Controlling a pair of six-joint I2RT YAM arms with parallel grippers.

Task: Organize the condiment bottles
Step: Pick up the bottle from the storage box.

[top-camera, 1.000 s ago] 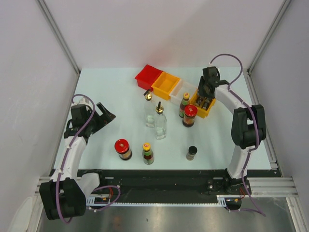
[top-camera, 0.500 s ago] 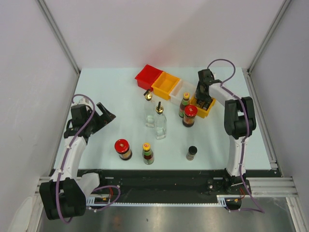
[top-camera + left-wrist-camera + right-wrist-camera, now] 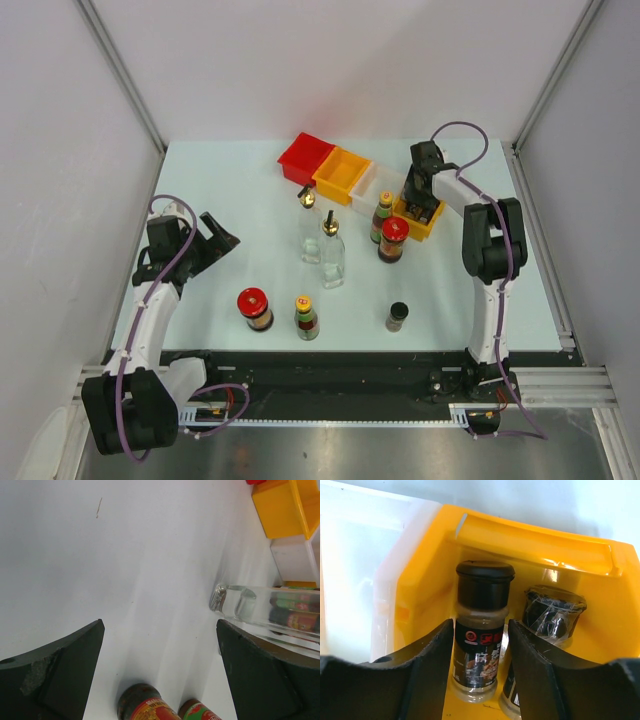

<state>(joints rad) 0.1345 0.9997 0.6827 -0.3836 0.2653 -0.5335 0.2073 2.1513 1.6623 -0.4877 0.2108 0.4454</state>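
My right gripper (image 3: 481,645) reaches down into the yellow bin (image 3: 520,540), its fingers close on either side of a black-capped shaker (image 3: 482,630) that lies on the bin floor; a thin gap shows on the right side. A second, plastic-wrapped shaker (image 3: 551,615) lies beside it. On the table are two glass bottles (image 3: 309,232) (image 3: 332,255), two red-lidded jars (image 3: 254,307) (image 3: 393,238), two sauce bottles (image 3: 306,317) (image 3: 382,216) and another shaker (image 3: 397,316). My left gripper (image 3: 222,240) hangs open at the left, empty.
A red bin (image 3: 307,159), an orange bin (image 3: 342,174) and a white bin (image 3: 363,187) stand in a row at the back, left of the yellow bin (image 3: 432,222). The left wrist view looks past a glass bottle (image 3: 250,607) toward the bins.
The right arm has lowered into the yellow bin; its jaws have eased slightly apart around the shaker. The left arm has not moved.
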